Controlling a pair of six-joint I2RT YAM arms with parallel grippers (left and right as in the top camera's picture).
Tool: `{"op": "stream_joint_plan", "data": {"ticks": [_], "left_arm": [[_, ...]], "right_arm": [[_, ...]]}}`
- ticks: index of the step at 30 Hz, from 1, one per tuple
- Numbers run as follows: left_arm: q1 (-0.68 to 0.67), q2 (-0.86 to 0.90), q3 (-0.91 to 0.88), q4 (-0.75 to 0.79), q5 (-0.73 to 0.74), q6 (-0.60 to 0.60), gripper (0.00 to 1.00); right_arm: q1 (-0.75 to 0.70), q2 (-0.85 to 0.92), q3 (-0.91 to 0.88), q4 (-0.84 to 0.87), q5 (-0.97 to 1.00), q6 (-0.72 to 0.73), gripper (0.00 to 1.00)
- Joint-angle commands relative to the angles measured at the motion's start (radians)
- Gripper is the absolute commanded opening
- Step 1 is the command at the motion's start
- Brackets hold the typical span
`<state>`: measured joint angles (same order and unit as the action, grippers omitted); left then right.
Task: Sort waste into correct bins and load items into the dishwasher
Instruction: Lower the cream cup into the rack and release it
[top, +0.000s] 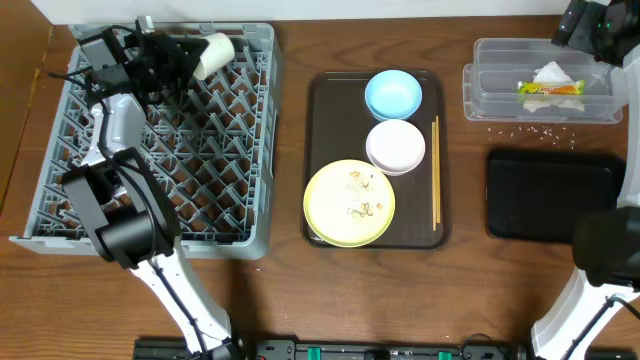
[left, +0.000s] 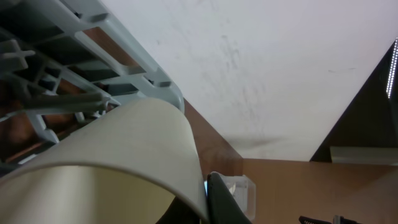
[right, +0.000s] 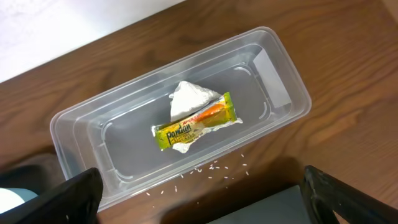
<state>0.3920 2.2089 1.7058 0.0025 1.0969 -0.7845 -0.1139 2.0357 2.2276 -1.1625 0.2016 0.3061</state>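
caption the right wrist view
Green-and-yellow snack wrapper on a crumpled white paper napkin inside a clear plastic rectangular tub, pale rice-like crumbs outside

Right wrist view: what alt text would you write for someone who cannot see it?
A clear plastic tub on a wooden table holds a crumpled white napkin with a green-and-yellow snack wrapper lying across it. Pale rice-like crumbs are scattered by the tub's near wall, and the open right pincer shows its dark fingers at the bottom corners.
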Motion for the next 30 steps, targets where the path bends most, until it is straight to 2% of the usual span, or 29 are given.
{"op": "stream_joint_plan", "data": {"ticks": [1, 3, 14, 30], "left_arm": [[0.008, -0.003, -0.001, 0.003, -0.010, 0.029, 0.08], [0.023, -0.003, -0.001, 0.003, -0.045, 0.076, 0.07], [0.103, 0.011, -0.001, 0.005, -0.057, 0.077, 0.08], [0.113, 0.108, -0.001, -0.008, -0.031, 0.077, 0.08]], "right_arm": [[-0.003, 0.001, -0.003, -0.001, 0.003, -0.007, 0.99], [-0.003, 0.001, -0.003, -0.001, 0.003, -0.007, 0.99], [-0.003, 0.001, -0.003, -0.001, 0.003, -0.007, 0.99], [-0.003, 0.001, -0.003, -0.001, 0.003, -0.007, 0.99]]}}
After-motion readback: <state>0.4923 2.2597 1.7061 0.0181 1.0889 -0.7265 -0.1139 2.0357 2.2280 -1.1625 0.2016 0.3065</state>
